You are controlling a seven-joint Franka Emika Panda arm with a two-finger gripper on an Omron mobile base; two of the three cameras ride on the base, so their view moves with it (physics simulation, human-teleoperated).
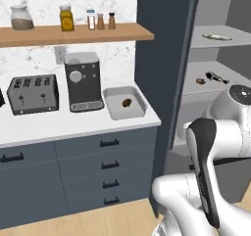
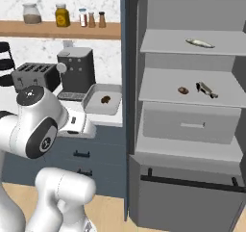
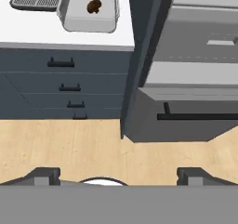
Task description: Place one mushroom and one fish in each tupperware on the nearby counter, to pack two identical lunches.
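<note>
The gripper (image 3: 118, 174) stood with jaws wide apart, empty, aimed at the floor. On the surface (image 1: 59, 125) a tupperware (image 1: 125, 103) held one mushroom (image 1: 127, 103) — fish (image 2: 199, 43) lay on fridge shelves. Approaching a fish squarely from the front would likely suit.

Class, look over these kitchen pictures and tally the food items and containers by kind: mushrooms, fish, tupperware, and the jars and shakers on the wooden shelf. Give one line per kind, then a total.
Mushrooms: 2, one in the tupperware, one on the middle fridge shelf
Fish: 2, a pale one and a dark one
Tupperware: 1
Jars: 2
Shakers: 3
Total: 10
</note>
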